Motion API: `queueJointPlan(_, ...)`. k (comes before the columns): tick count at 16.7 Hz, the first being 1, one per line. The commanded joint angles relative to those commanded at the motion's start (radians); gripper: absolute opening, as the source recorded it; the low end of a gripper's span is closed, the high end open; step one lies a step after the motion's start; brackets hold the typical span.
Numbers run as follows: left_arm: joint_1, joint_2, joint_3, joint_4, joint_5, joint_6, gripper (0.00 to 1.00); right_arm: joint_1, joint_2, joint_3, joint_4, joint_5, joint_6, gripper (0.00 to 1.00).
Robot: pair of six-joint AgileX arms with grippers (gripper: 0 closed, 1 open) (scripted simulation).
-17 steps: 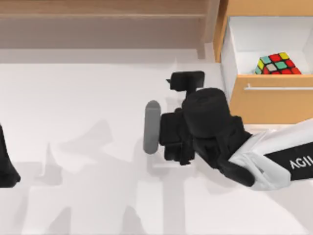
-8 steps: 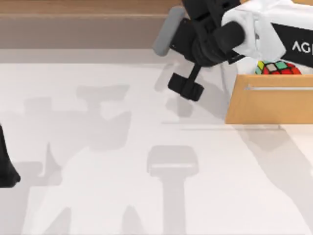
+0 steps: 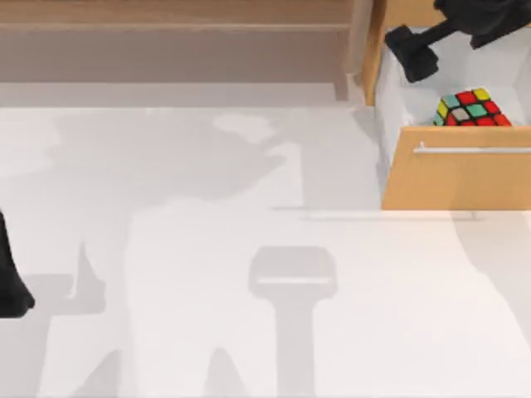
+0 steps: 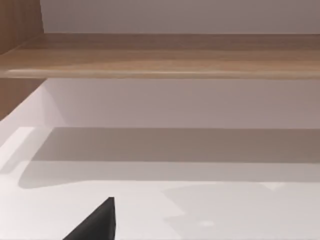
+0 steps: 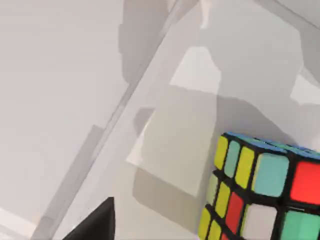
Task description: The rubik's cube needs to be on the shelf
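Rubik's cube [image 3: 471,108] lying inside the open drawer [image 3: 456,178] at far right, against its front wall, apart from the shelf [image 3: 174,25] along the far edge. Right end effector [image 3: 412,51] above the drawer's far left corner, grip impossible to tell. Left end effector [image 3: 10,282] parked at the tabletop's [image 3: 207,249] left edge, grip likewise unclear.

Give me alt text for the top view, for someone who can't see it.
A rubik's cube sits inside an open orange-wood drawer at the table's right, with the right arm reaching over the drawer's back. The long wooden shelf runs along the far edge; the left arm sits at the left edge.
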Motion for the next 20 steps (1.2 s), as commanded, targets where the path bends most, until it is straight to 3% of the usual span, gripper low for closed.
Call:
queueJointPlan(7,0.0,0.0,0.0,0.0,0.0,0.0,1.0,-0.128,0.165,0.208,-0.261,-0.056,0.106,1.0)
queueJointPlan(14,0.0,0.0,0.0,0.0,0.0,0.0,1.0,-0.125,0.164,0.19,-0.243,-0.056,0.109,1.0)
queueJointPlan(20,0.0,0.0,0.0,0.0,0.0,0.0,1.0,-0.121,0.167,0.021,-0.071,-0.056,0.113,1.0)
